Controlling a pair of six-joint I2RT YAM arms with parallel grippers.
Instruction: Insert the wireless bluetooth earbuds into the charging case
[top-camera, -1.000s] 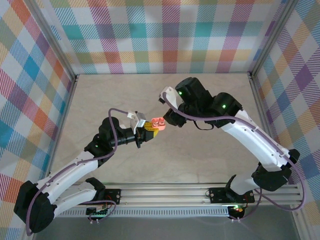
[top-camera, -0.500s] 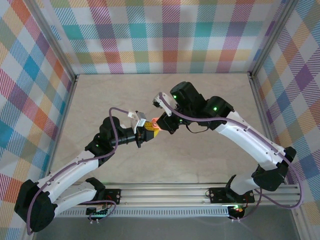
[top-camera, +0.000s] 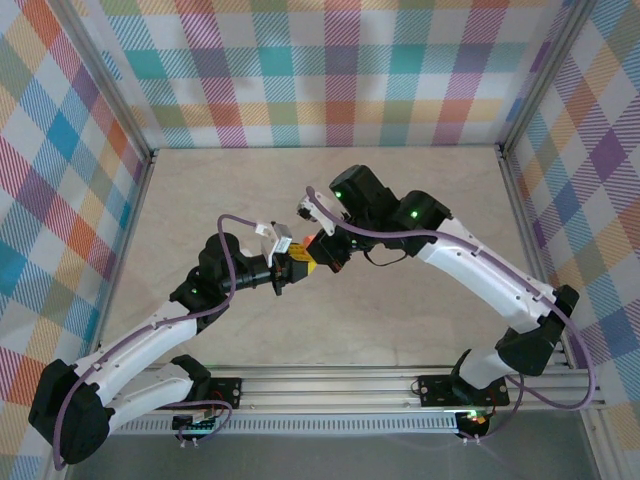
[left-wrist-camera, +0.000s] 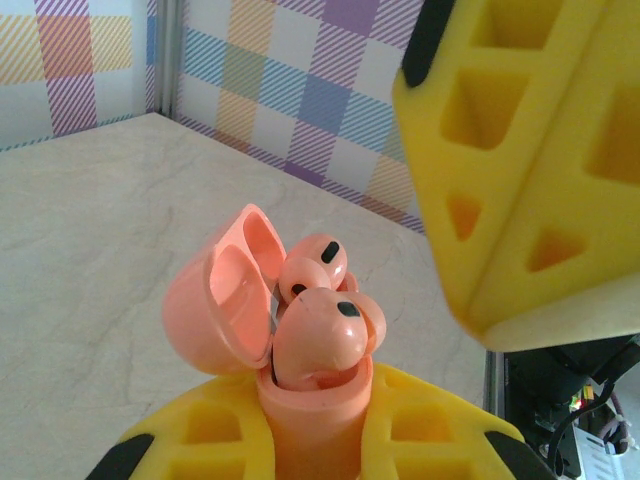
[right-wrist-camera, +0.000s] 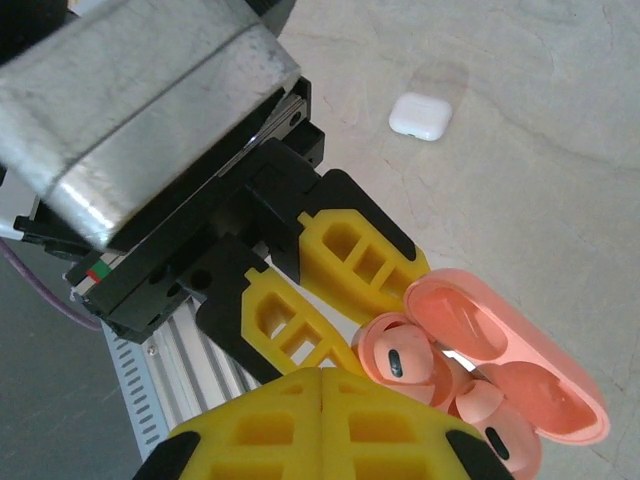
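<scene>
While my left pincer (top-camera: 300, 266) is clamped on the lower body of the pinkish-orange charging case (left-wrist-camera: 312, 425), it holds that case off the table (left-wrist-camera: 100, 220) with the mouth turned outward, away from my wrist. Its two yellow fingers (left-wrist-camera: 440, 445) press the case from either side. The case's lid (left-wrist-camera: 215, 300) is swung back on its hinge and stands wide open to one side of the mouth.

Two pinkish-orange earbuds sit in the case, side by side. The nearer earbud (left-wrist-camera: 320, 335) bulges well above the case's rim, its dark spot facing up. The farther earbud (left-wrist-camera: 315, 265) sits just behind it, next to the open lid. Whether either is pushed fully home in the case I cannot tell.

My right pincer (right-wrist-camera: 320, 380) has its jaws pressed together with nothing between them. Its tips hang just beside the case's mouth, next to the nearer earbud. I cannot tell whether they touch it.

Well apart from the held case, a closed white case (right-wrist-camera: 421, 115) lies flat on the table.
</scene>
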